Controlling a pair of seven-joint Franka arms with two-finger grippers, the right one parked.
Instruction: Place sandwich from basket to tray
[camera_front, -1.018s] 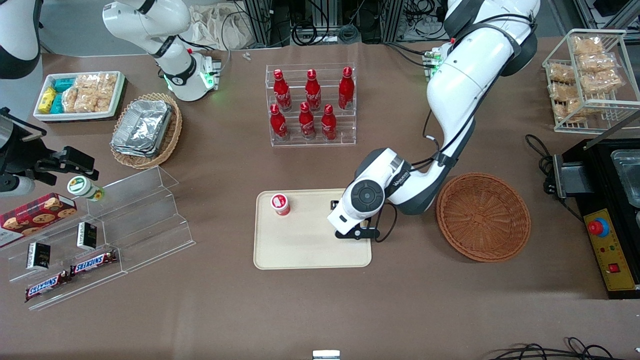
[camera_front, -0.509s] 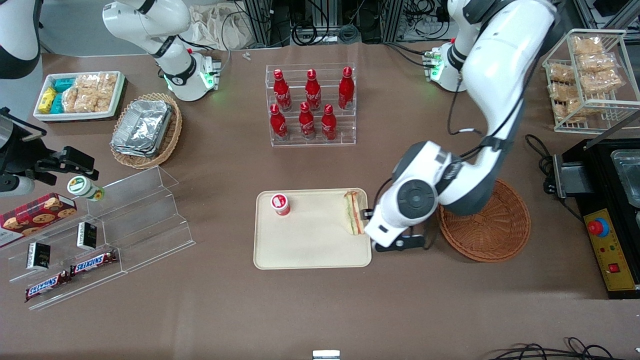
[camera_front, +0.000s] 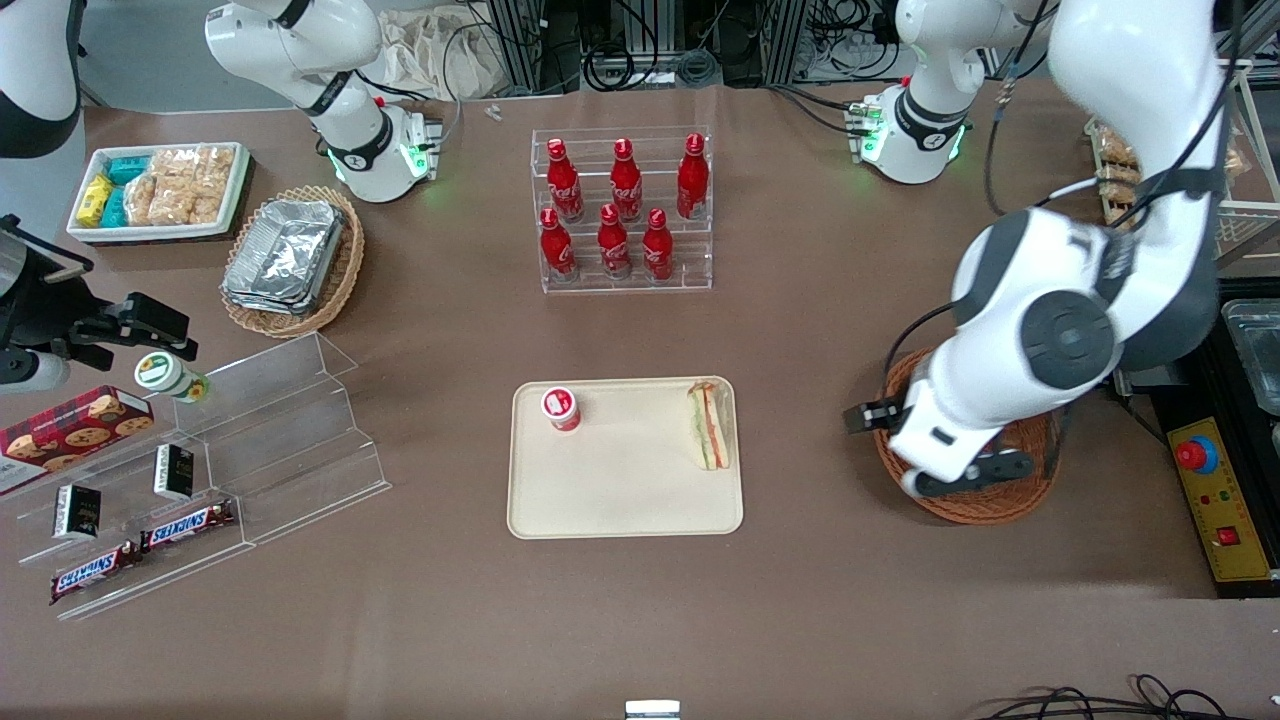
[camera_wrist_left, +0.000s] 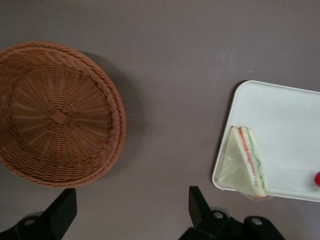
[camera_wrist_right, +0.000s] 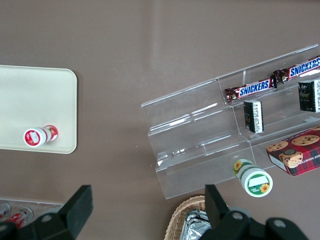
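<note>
The sandwich (camera_front: 708, 425) (camera_wrist_left: 245, 160), a clear-wrapped wedge with red, orange and green layers, lies on the cream tray (camera_front: 620, 490) (camera_wrist_left: 290, 130), along the rim nearest the working arm. Beside the tray stands the round reddish-brown wicker basket (camera_front: 1000, 500) (camera_wrist_left: 60, 115), with nothing in it in the left wrist view. My gripper (camera_front: 880, 420) (camera_wrist_left: 130, 200) hangs open and holds nothing. It is high above the bare table between the basket and the tray, and the arm covers much of the basket in the front view.
A small red-capped bottle (camera_front: 561, 408) stands on the tray toward the parked arm's end. A clear rack of red bottles (camera_front: 622, 215) is farther from the camera. A black box with a red button (camera_front: 1215, 500) lies beside the basket, and a wire rack of snack packets (camera_front: 1170, 150) stands farther back.
The gripper was low over the tray, covering the sandwich. It let go, rose and swung toward the basket, leaving the sandwich lying on the tray.
</note>
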